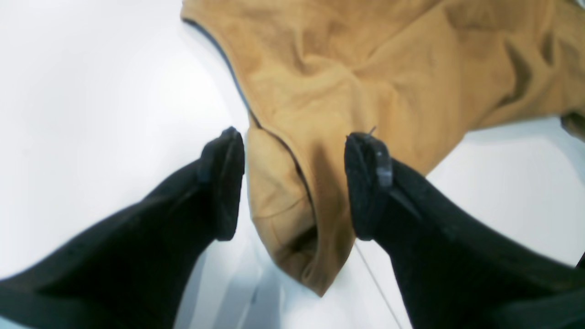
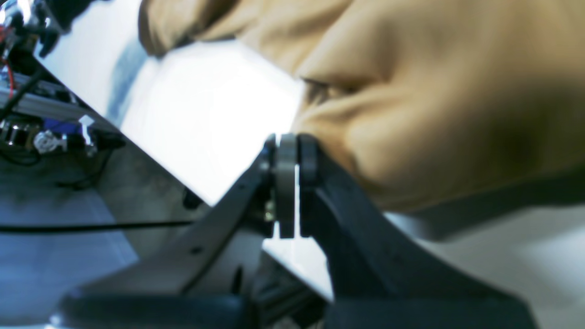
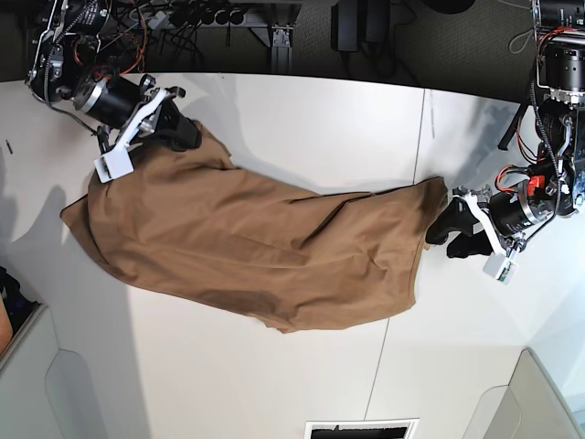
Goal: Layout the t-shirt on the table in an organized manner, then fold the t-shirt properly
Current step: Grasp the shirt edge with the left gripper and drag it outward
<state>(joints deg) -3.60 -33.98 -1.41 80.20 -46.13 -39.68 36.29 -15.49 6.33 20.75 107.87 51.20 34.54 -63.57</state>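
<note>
A tan shirt point(image 3: 247, 247) lies stretched across the middle of the white table point(image 3: 320, 119) in the base view, from upper left to centre right. At upper left, the right gripper point(image 2: 292, 151) is pinched closed on a bunched edge of the cloth. At centre right, the left gripper point(image 1: 295, 183) stands part open, a shirt corner lying between its fingers.
</note>
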